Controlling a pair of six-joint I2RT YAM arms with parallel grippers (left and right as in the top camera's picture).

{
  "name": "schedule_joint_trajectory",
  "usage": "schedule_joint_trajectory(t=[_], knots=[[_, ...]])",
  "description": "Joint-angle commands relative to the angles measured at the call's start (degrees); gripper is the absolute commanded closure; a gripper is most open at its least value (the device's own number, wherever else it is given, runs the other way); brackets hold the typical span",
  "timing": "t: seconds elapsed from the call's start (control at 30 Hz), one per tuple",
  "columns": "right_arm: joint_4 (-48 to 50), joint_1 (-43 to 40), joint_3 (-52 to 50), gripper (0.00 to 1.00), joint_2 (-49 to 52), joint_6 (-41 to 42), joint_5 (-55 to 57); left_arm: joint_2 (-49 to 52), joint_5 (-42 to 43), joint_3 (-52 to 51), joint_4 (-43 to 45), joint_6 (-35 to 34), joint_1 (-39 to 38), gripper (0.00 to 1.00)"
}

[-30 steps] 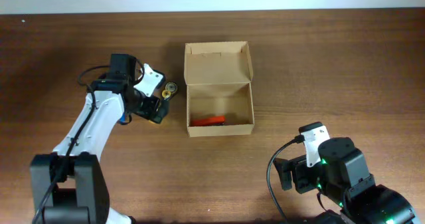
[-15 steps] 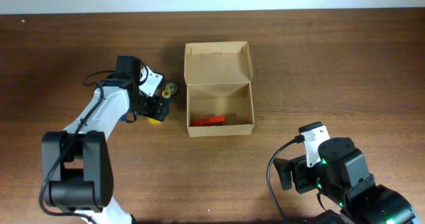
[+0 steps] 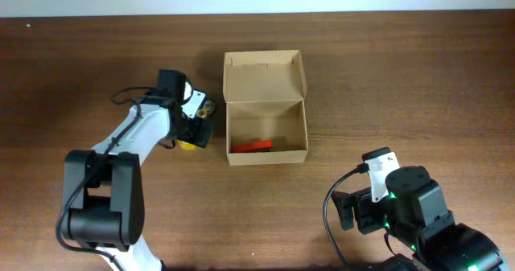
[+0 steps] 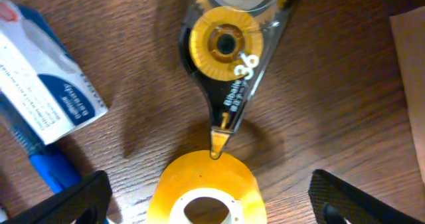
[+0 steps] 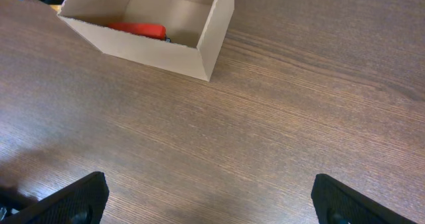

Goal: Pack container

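Note:
The container [image 3: 266, 155] is a tan cardboard box with its lid flap [image 3: 264, 75] folded back, and a red item [image 3: 251, 146] lies inside. My left gripper [image 3: 195, 133] is open, just left of the box. In the left wrist view, its jaws [image 4: 211, 205] straddle a yellow tape roll [image 4: 206, 184] lying flat on the table. A yellow-and-black correction tape dispenser [image 4: 229, 51] lies just beyond the roll. My right gripper [image 5: 212, 204] is open and empty over bare table, in front of the box [image 5: 153, 48].
A white-and-blue labelled item [image 4: 43, 74] and a blue pen [image 4: 46, 167] lie left of the roll. The box wall's edge [image 4: 410, 71] shows at the right of the left wrist view. The right arm's base [image 3: 368, 268] fills the front right corner.
My left gripper has moved down, toward the table, and now sits over the yellow tape roll. The right arm has not moved.

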Motion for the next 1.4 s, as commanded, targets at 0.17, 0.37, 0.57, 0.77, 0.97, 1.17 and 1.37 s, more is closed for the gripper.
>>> schedule_joint_trajectory(t=[0.17, 0.37, 0.57, 0.77, 0.97, 1.17, 1.37], knots=[[0.13, 0.35, -0.17, 0.01, -0.02, -0.24, -0.31, 1.6, -1.6, -0.31, -0.33, -1.73, 0.17, 0.19], [0.13, 0.35, -0.17, 0.01, -0.02, -0.24, -0.31, 1.7, -1.64, -0.44, -1.79, -1.7, 0.17, 0.2], [0.13, 0.35, -0.17, 0.01, -0.02, -0.24, -0.31, 1.9, -1.62, -1.49, -1.73, -1.7, 0.17, 0.2], [0.15, 0.35, -0.17, 0.01, -0.02, -0.24, -0.31, 1.9, -1.62, -2.19, -0.26, -1.73, 0.17, 0.19], [0.15, 0.35, -0.17, 0.01, 0.0, -0.24, -0.31, 1.9, -1.6, -2.29, -0.26, -1.73, 0.17, 0.32], [0.13, 0.35, -0.17, 0.01, -0.02, -0.24, -0.31, 1.9, -1.64, -3.28, -0.33, -2.19, 0.17, 0.45], [0.13, 0.35, -0.17, 0.01, -0.02, -0.24, -0.31, 1.88, -1.62, -3.26, -0.76, -5.77, 0.15, 0.47]])
